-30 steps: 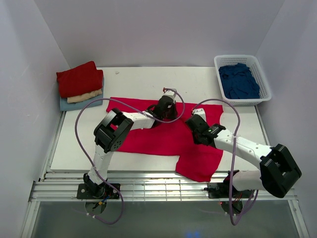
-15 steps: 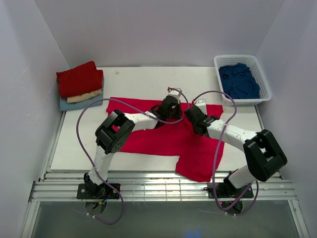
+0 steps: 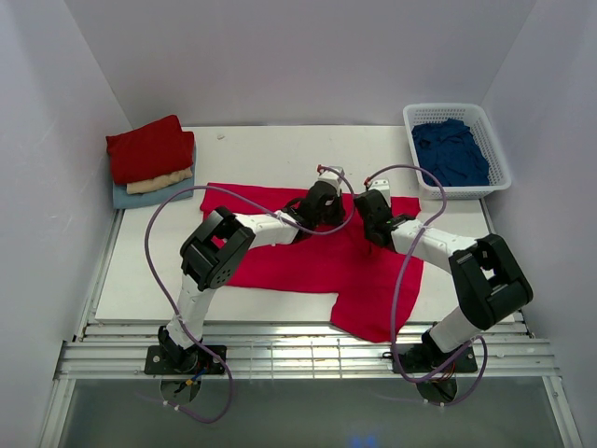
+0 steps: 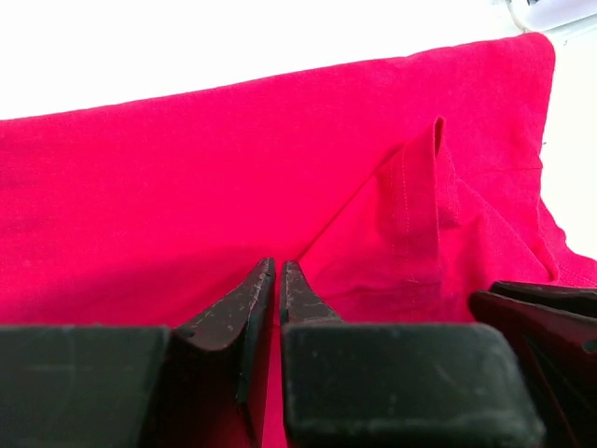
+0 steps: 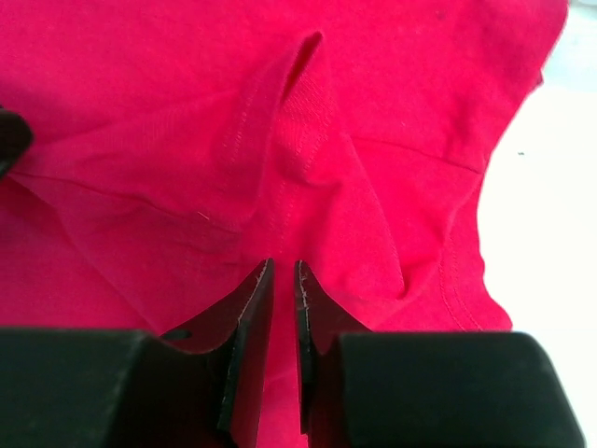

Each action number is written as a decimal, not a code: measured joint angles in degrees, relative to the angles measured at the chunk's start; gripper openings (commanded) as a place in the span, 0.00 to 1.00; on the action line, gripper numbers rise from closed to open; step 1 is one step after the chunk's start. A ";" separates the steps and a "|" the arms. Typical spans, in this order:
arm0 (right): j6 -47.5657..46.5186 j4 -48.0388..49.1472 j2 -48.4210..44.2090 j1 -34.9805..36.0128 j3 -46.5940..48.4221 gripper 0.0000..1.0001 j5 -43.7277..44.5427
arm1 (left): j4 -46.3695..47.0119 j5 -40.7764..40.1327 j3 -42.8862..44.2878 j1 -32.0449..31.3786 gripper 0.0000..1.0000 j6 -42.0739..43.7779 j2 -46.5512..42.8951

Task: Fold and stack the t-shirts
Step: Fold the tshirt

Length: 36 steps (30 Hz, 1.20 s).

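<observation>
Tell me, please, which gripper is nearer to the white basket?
Right. The right gripper, on the red t-shirt, is left of the basket; the left gripper sits beside it, farther left.

Table (image 3: pixel 270 149): spread t-shirt (image 3: pixel 308 261) lies across the middle, its near-right part hanging over the near edge. Stack of folded t-shirts (image 3: pixel 149 159) sits at the far-left corner, apart from the spread t-shirt. Basket (image 3: pixel 457 108) sits at the far-right corner, with a crumpled t-shirt (image 3: pixel 450 154) in it. Left gripper (image 3: pixel 325 201) and right gripper (image 3: pixel 371 207) are on the far-middle part of the spread t-shirt, side by side, near each other.
</observation>
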 measured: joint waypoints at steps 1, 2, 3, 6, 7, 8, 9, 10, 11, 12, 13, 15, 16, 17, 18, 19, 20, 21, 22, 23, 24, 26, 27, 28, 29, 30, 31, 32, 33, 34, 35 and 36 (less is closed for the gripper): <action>-0.24 0.57 0.07 -0.07 0.00 0.21 -0.39 | 0.02 -0.09 0.00 -0.07 0.18 0.02 0.00; -0.37 1.11 0.28 -0.15 0.00 0.21 -0.70 | 0.02 -0.22 0.00 -0.13 0.18 0.02 0.00; -0.50 1.79 0.68 -0.28 0.00 0.20 -1.05 | 0.04 -0.28 -0.09 -0.13 0.18 0.00 0.00; -0.94 3.45 2.80 -0.48 0.33 0.20 -2.10 | 0.09 -1.18 -0.68 -0.09 0.18 0.04 0.00; -1.16 3.98 3.65 -0.48 0.50 0.20 -2.47 | 0.11 -1.62 -0.98 -0.09 0.18 0.07 0.00; -1.36 4.33 4.44 -0.48 0.63 0.20 -2.86 | 0.11 -1.86 -1.27 -0.09 0.18 0.11 -0.02; -1.53 4.76 5.05 -0.52 0.70 0.20 -3.23 | -0.02 -2.21 -1.68 -0.09 0.18 0.13 -0.09; -1.64 5.05 5.57 -0.61 0.74 0.20 -3.58 | -0.09 -2.43 -1.95 -0.09 0.18 0.26 -0.13; -1.75 5.31 5.95 -0.70 0.74 0.20 -3.89 | -0.22 -2.67 -2.29 -0.09 0.18 0.33 -0.24; -1.81 5.53 6.23 -0.76 0.76 0.20 -4.15 | -0.33 -2.82 -2.47 -0.09 0.18 0.46 -0.31; -1.88 5.86 6.47 -0.81 0.81 0.20 -4.48 | -0.35 -3.02 -2.56 -0.11 0.18 0.50 -0.33; -1.95 6.51 6.67 -0.81 0.85 0.20 -5.01 | -0.31 -3.34 -2.71 -0.09 0.18 0.57 -0.46; -1.97 6.69 6.64 -0.81 0.94 0.20 -5.27 | -0.31 -3.48 -2.80 -0.09 0.18 0.61 -0.55; -1.97 6.88 6.64 -0.81 1.07 0.20 -5.62 | -0.31 -3.52 -2.84 -0.09 0.18 0.61 -0.61; -1.97 7.23 6.62 -0.81 1.16 0.20 -5.97 | -0.31 -3.54 -2.89 -0.11 0.18 0.61 -0.63; -1.97 7.48 6.54 -0.81 1.18 0.20 -6.21 | -0.31 -3.56 -2.91 -0.11 0.18 0.57 -0.63; -1.97 7.48 6.34 -0.81 1.25 0.20 -6.45 | -0.31 -3.54 -2.91 -0.11 0.18 0.52 -0.63; -1.97 7.48 6.14 -0.81 1.33 0.20 -6.67 | -0.31 -3.54 -2.91 -0.11 0.18 0.48 -0.63; -1.99 7.45 5.90 -0.81 1.53 0.20 -6.86 | -0.28 -3.52 -2.91 -0.11 0.18 0.42 -0.63; -2.01 7.45 5.75 -0.81 1.77 0.20 -7.08 | -0.28 -3.48 -2.91 -0.11 0.18 0.33 -0.63; -2.05 7.48 5.57 -0.79 2.08 0.20 -7.23 | -0.28 -3.45 -2.91 -0.11 0.18 0.22 -0.63; -2.25 7.50 5.51 -0.79 2.89 0.20 -7.45 | -0.28 -3.43 -2.91 -0.13 0.18 0.13 -0.63; -2.38 7.56 5.51 -0.79 3.19 0.20 -7.48 | -0.28 -3.43 -2.91 -0.13 0.18 0.07 -0.63; -2.45 7.61 5.51 -0.79 3.37 0.20 -7.50 | -0.28 -3.43 -2.91 -0.13 0.18 0.04 -0.63; -2.56 7.72 5.51 -0.79 3.43 0.20 -7.61 | -0.28 -3.43 -2.91 -0.13 0.18 0.04 -0.63; -2.62 7.72 5.51 -0.79 3.43 0.20 -7.91 | -0.28 -3.43 -2.91 -0.13 0.18 0.02 -0.63; -2.64 7.72 5.51 -0.79 3.41 0.20 -8.17 | -0.28 -3.43 -2.91 -0.15 0.18 0.02 -0.63; -2.64 7.82 5.51 -0.79 3.41 0.20 -8.63 | -0.28 -3.43 -2.91 -0.15 0.18 0.04 -0.63; -2.62 7.96 5.51 -0.79 3.41 0.20 -9.01 | -0.28 -3.43 -2.91 -0.15 0.18 0.04 -0.63; -2.60 8.11 5.51 -0.79 3.39 0.20 -9.18 | -0.28 -3.43 -2.93 -0.15 0.18 0.04 -0.63; -2.58 8.31 5.51 -0.79 3.32 0.20 -9.20 | -0.28 -3.43 -2.93 -0.15 0.18 0.04 -0.63; -2.58 8.39 5.51 -0.79 3.30 0.21 -9.11 | -0.28 -3.43 -2.93 -0.15 0.18 0.04 -0.63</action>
